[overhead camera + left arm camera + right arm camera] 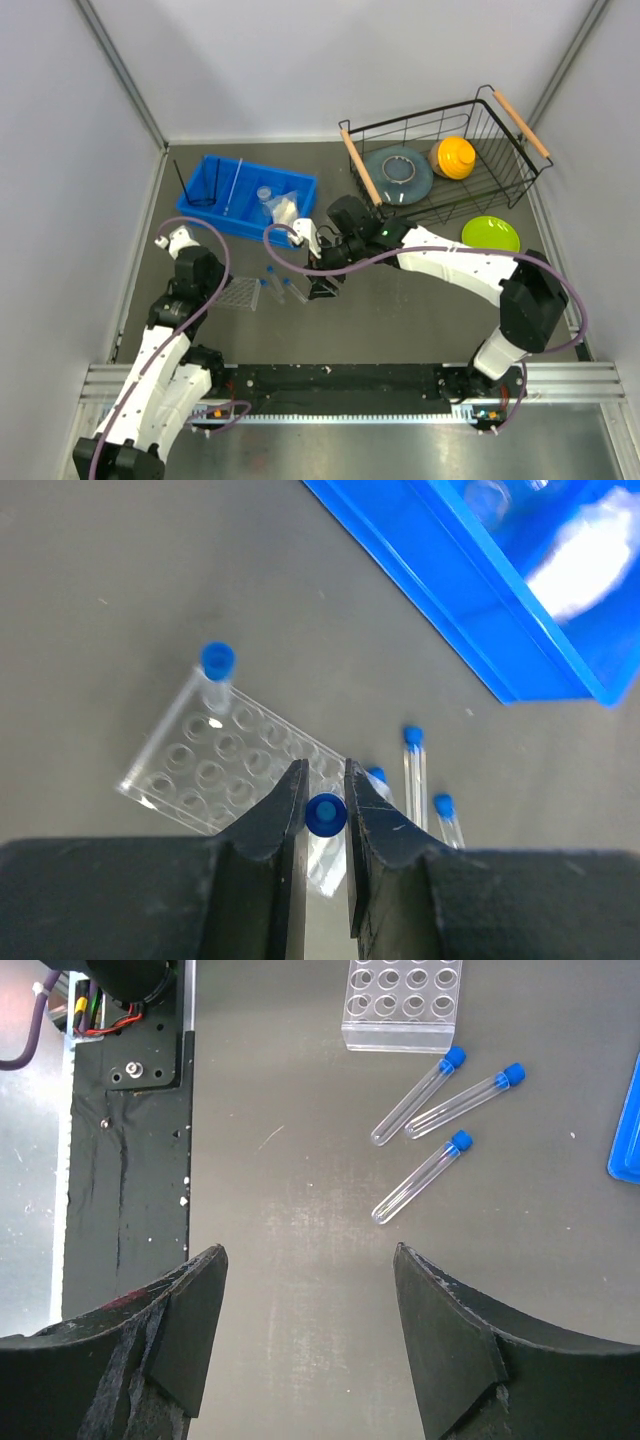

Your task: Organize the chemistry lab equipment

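One blue-capped test tube (325, 815) pinched in the left gripper (324, 785), lower centre, over the clear tube rack (215, 770).
Off-centre, it may miss a hole, tipping the rack; right gripper (308, 1255) gapes empty.

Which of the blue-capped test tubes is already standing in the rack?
The tube upright in the rack's corner hole. Three other tubes lie flat on the table beside it, and a fifth tube is pinched in the left gripper.

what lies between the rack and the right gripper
Three blue-capped tubes lie flat there, close to the rack, with bare tabletop from them to the right gripper; the right wrist view shows it.
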